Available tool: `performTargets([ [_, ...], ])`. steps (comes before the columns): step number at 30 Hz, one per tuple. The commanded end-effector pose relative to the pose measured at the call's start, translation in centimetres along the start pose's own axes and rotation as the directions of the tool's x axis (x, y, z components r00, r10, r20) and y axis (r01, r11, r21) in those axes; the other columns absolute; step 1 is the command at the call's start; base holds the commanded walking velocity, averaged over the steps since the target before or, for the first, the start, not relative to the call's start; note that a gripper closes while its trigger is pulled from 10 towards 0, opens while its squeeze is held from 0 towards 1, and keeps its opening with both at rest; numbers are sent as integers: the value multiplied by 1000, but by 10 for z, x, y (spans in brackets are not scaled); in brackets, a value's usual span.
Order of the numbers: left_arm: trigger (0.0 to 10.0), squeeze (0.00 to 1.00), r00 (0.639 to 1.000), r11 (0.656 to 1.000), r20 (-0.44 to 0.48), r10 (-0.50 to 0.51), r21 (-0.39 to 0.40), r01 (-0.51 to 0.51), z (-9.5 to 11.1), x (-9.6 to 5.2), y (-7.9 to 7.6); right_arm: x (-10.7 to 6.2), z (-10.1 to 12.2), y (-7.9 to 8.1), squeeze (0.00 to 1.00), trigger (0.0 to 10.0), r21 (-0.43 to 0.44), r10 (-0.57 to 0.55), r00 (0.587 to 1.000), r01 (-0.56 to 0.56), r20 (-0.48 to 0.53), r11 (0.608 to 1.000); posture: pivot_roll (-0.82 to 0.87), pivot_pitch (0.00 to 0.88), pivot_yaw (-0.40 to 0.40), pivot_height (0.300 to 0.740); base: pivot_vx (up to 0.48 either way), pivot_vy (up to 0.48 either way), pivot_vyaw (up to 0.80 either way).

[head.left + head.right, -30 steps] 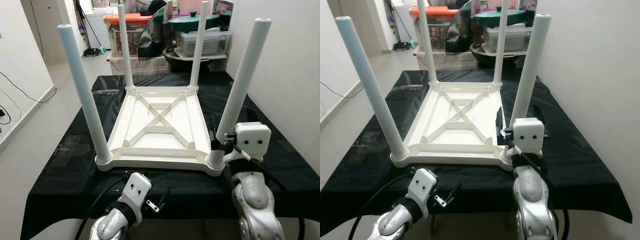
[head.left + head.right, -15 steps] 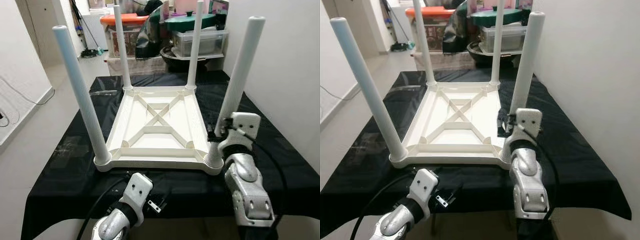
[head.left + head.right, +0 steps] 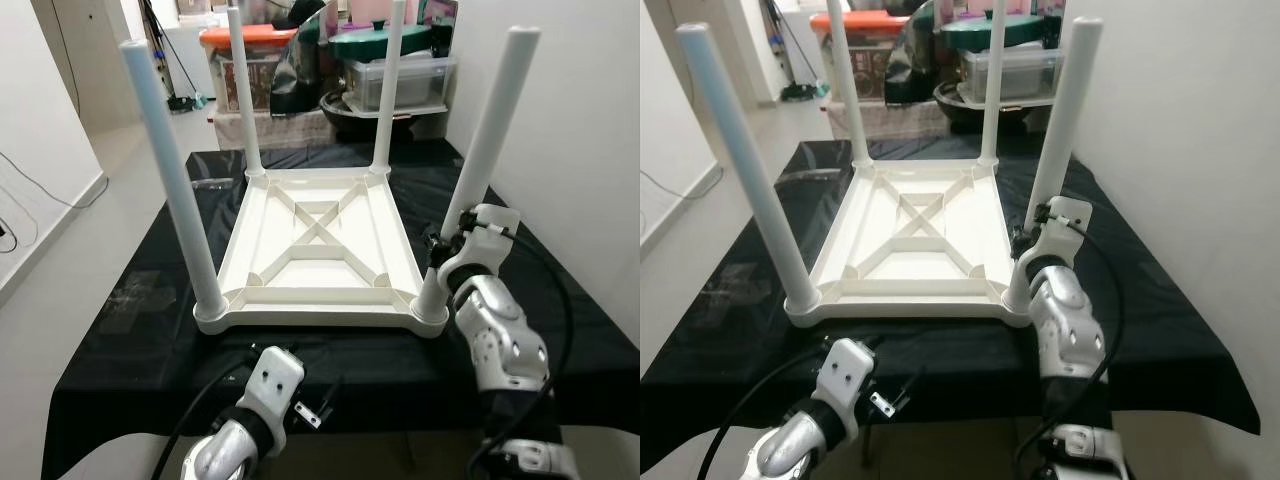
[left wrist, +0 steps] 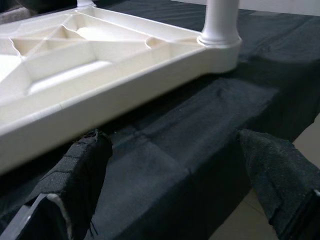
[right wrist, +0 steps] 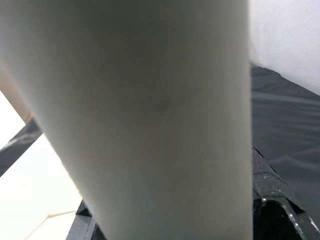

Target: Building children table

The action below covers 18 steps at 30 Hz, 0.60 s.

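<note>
Upturned table top on cloth-covered bench, four legs up. My right gripper at near-right leg; left gripper near edge. Storage bins far behind.

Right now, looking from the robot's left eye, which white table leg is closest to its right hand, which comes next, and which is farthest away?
From the right hand:
1. Near right leg, right against the hand.
2. Near left leg, across the upturned tabletop on the robot's left.
3. Far left leg, at the back corner, diagonally opposite.
</note>
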<state>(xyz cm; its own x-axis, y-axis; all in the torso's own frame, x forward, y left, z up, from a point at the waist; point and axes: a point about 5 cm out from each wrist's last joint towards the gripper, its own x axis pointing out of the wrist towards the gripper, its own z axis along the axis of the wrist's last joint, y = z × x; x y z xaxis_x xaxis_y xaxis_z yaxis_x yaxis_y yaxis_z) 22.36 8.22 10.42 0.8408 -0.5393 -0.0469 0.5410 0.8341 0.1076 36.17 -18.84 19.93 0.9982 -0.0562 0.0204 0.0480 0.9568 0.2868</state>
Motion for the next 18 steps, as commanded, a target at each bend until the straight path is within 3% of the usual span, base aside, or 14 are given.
performTargets([
  [1, 10000, 0, 1000, 1000, -8, -3, -4, 3, 0, -3, 1, 5, -6, 4, 0, 0, 207, 29, 998, -18, -48, 978, 120, 0, -7, 740, 0, 0, 0],
  [4, 10000, 0, 1000, 1000, -13, -8, -5, 8, 1, -7, 1, 17, -13, 5, 0, 0, 363, 38, 991, 13, -131, 932, 134, 0, -2, 740, 0, 0, 0],
  [5, 10000, 0, 1000, 1000, -13, -8, -5, 8, 1, -7, 1, 17, -13, 5, 0, 0, 363, 38, 991, 13, -131, 932, 134, 0, -2, 740, 0, 0, 0],
  [7, 10000, 0, 1000, 1000, -16, -11, -5, 11, 1, -9, 0, 23, -19, 8, 0, 0, 463, 61, 984, 24, -168, 886, 139, 0, 0, 740, 0, 0, 0],
  [9, 10000, 0, 1000, 1000, -16, -11, -5, 11, 1, -10, 0, 24, -20, 9, 0, 0, 483, 67, 983, 25, -172, 875, 139, 0, 0, 740, 0, 0, 0],
  [12, 10000, 0, 1000, 1000, -21, -16, -9, 16, 4, -15, -1, 31, -33, 16, 0, 0, 626, 85, 965, 94, -249, 774, 169, 0, 10, 740, 0, 0, 0],
  [14, 10000, 0, 1000, 1000, -21, -16, -9, 16, 4, -15, -1, 31, -33, 16, 0, 0, 626, 85, 965, 94, -249, 774, 169, 0, 10, 740, 0, 0, 0],
  [16, 10000, 0, 999, 1000, -28, -18, -10, 18, 5, -18, -1, 33, -46, 24, 0, 0, 711, 85, 948, 170, -308, 682, 176, 0, 15, 740, 0, 0, 0],
  [18, 10000, 0, 999, 1000, -28, -18, -10, 18, 5, -18, -1, 33, -46, 24, 0, 0, 711, 85, 948, 170, -308, 682, 176, 0, 15, 740, 0, 0, 0],
])
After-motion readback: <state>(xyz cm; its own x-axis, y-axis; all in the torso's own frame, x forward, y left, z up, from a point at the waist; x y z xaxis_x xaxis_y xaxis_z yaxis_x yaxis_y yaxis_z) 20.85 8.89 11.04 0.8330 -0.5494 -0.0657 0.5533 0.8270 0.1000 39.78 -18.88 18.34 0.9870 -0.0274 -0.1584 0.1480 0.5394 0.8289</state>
